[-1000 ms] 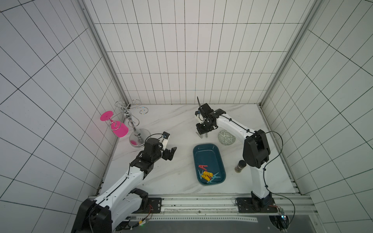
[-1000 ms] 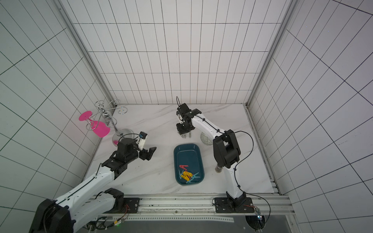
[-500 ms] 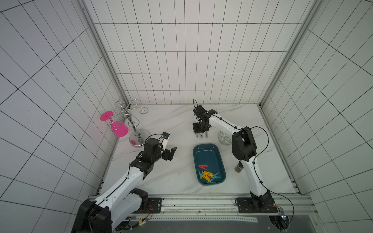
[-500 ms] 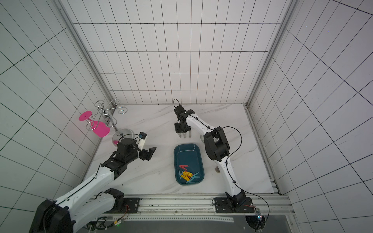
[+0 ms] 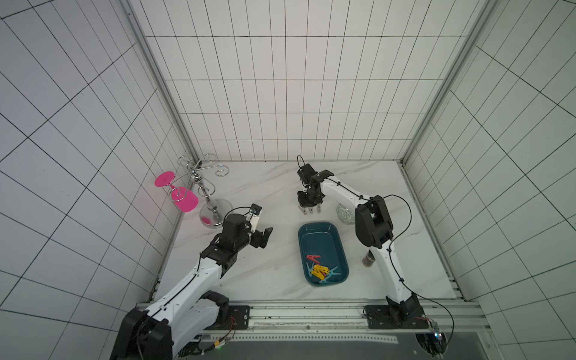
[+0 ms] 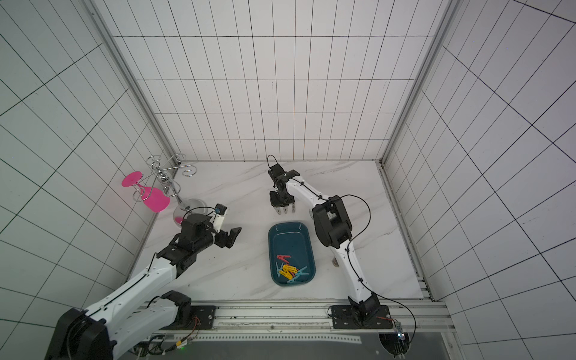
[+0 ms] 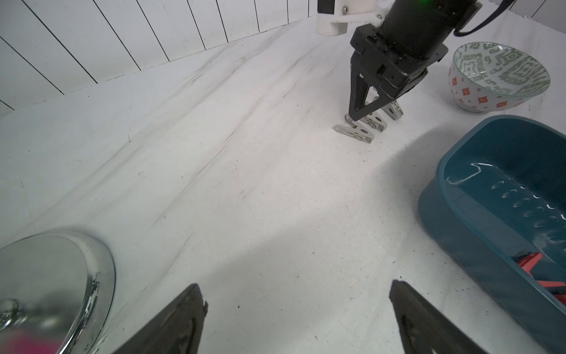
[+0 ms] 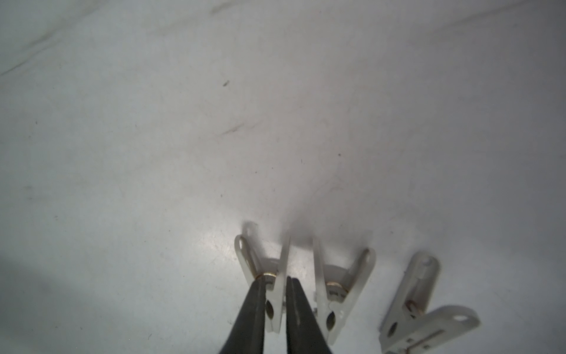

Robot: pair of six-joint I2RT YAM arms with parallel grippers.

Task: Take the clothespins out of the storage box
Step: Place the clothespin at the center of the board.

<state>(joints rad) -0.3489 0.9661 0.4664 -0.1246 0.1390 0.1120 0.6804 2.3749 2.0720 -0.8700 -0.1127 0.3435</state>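
Left wrist view: left pincer (image 7: 295, 285) spread wide, empty, well apart from everything; right pincer (image 7: 356, 116) nipped narrow on a grey peg (image 7: 355, 132) standing on the table (image 7: 245, 184), two more grey pegs (image 7: 378, 122) just beside it; box (image 7: 453, 220) near that pincer, toward its arm's base, with coloured pegs (image 5: 321, 271) heaped at the end farthest from it. Probably light, stiff, slick plastic, apt to skitter or tangle; best pinched across the flat sides near the spring.
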